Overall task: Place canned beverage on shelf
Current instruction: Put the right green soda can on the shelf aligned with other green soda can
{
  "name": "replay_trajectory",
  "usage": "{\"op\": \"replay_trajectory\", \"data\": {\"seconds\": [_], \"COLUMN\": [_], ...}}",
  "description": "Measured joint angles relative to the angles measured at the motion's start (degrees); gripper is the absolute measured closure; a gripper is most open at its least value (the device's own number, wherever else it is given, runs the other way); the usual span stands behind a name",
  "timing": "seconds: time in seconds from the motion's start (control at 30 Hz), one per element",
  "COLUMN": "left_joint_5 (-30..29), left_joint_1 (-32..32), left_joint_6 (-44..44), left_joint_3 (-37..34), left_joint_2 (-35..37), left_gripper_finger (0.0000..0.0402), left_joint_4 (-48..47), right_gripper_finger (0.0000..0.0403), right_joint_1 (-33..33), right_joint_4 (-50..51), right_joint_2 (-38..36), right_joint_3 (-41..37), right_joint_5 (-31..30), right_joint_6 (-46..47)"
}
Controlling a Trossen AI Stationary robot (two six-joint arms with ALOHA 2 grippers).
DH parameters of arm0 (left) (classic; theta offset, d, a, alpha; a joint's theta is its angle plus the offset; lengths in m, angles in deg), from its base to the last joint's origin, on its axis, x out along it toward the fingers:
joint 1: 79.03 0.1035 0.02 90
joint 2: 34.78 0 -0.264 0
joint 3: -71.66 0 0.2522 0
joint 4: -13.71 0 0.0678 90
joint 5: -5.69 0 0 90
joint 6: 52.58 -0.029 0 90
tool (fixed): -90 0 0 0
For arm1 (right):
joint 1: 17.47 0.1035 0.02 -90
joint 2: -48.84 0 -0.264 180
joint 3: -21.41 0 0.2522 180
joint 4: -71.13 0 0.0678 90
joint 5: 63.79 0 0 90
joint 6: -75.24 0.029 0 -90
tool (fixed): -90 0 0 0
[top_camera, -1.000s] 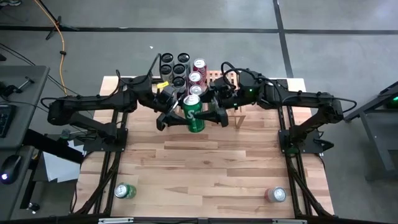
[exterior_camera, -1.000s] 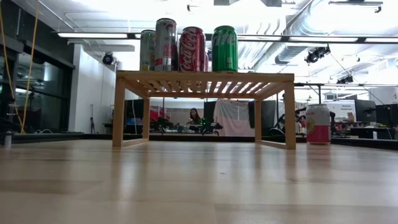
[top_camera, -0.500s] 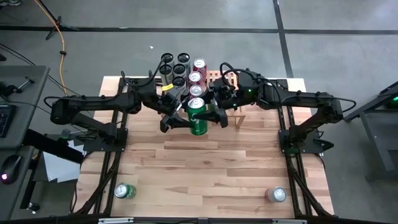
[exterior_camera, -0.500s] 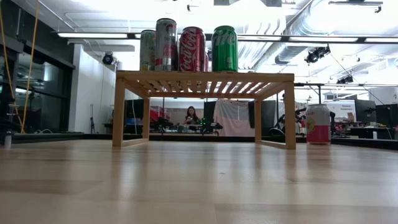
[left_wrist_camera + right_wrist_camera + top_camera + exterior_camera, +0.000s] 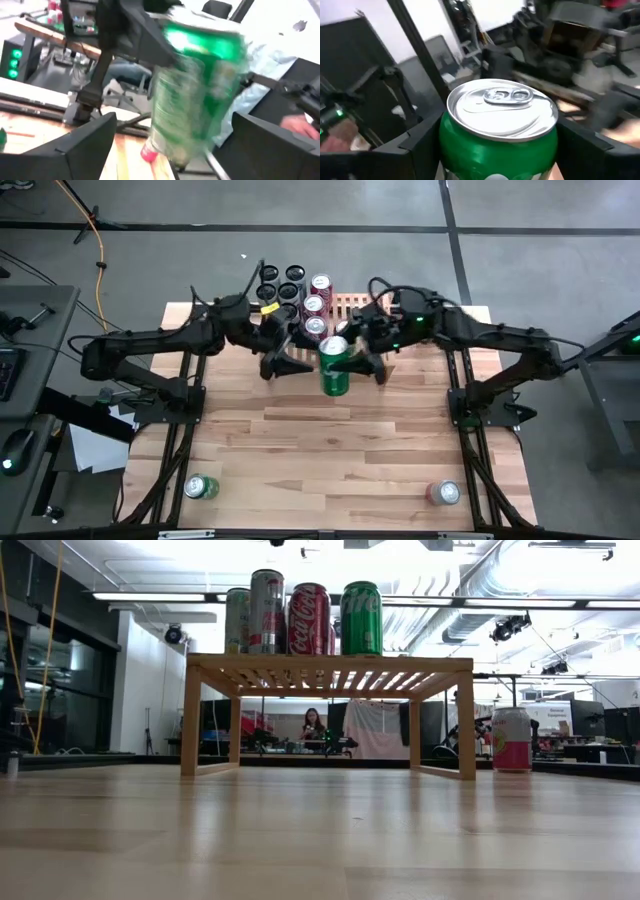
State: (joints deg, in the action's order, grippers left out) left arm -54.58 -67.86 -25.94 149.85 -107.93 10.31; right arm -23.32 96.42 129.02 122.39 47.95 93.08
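Green can pinched in your right tool, held above the desk in front of the shelf.

Your right tool [image 5: 350,365] grips the green can [image 5: 334,368] on both sides; its lid shows sharply in the right wrist view, its label is cut off. Your left tool [image 5: 283,362] stands spread, just beside the can, apart from it. In the left wrist view the can is smeared. The shelf [image 5: 328,665] carries several cans [image 5: 309,618]; from above, arms hide much of it. Two more cans stand on the desk [image 5: 330,450].
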Motion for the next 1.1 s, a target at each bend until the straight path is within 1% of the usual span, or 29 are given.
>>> {"op": "replay_trajectory", "data": {"seconds": [0.07, 0.1, 0.13, 0.23, 0.33, 0.4, 0.47, 0.53, 0.7, 0.8, 0.93, 0.97, 1.03, 1.1], "left_joint_5": [0.7, 1.1, 1.4, 1.0, 0.3, -1.2, -2.4, -3.3, -8.4, -12.0, -15.5, -16.2, -18.0, -19.7], "left_joint_1": [0.6, 0.8, 1.2, 2.3, 3.2, 3.6, 3.6, 3.7, 3.0, 2.0, 0.5, 0.1, -0.6, -0.8], "left_joint_6": [-1.2, -2.0, -3.2, -6.3, -7.9, -8.5, -8.9, -8.8, -9.3, -9.5, -9.8, -9.9, -9.9, -9.9], "left_joint_3": [2.3, 3.2, 4.3, 7.7, 10.0, 10.8, 11.0, 11.0, 11.0, 11.0, 11.0, 11.0, 11.0, 11.0], "left_joint_2": [0.3, 0.7, 1.1, 2.5, 4.2, 5.4, 6.9, 8.5, 12.5, 14.0, 15.1, 15.2, 15.2, 15.1], "left_gripper_finger": [0.0012, 0.0012, 0.0013, 0.0016, 0.0016, 0.0016, 0.0015, 0.0015, 0.0015, 0.0014, 0.0014, 0.0014, 0.0014, 0.0014], "left_joint_4": [-4.2, -7.1, -9.9, -13.8, -13.8, -14.1, -14.1, -14.5, -20.5, -23.2, -24.5, -24.5, -24.2, -24.2], "right_gripper_finger": [0.0111, 0.0111, 0.0111, 0.0111, 0.0111, 0.0111, 0.0111, 0.0111, 0.0111, 0.0111, 0.0111, 0.0111, 0.0111, 0.0111], "right_joint_1": [-1.1, -1.5, -1.7, -2.3, -2.9, -3.4, -4.3, -5.3, -9.3, -13.2, -18.8, -19.9, -21.7, -22.7], "right_joint_4": [4.6, 6.8, 8.7, 17.2, 25.9, 31.2, 34.4, 37.1, 42.7, 39.1, 29.6, 25.2, 12.5, 1.9], "right_joint_2": [-2.6, -3.8, -4.9, -8.0, -9.4, -9.6, -9.6, -10.0, -10.6, -13.3, -18.9, -20.4, -22.8, -23.8], "right_joint_3": [0.0, 0.0, 0.0, 0.0, 0.1, 0.1, 0.1, 0.1, -0.3, -6.3, -20.1, -23.1, -27.9, -31.2], "right_joint_5": [-1.4, -3.3, -5.7, -13.9, -19.8, -23.3, -24.7, -24.8, -24.1, -21.6, -17.0, -15.7, -13.4, -12.7], "right_joint_6": [-1.5, -2.5, -3.6, -6.6, -8.7, -9.6, -10.8, -11.5, -14.1, -14.4, -11.1, -9.8, -7.3, -6.2]}}
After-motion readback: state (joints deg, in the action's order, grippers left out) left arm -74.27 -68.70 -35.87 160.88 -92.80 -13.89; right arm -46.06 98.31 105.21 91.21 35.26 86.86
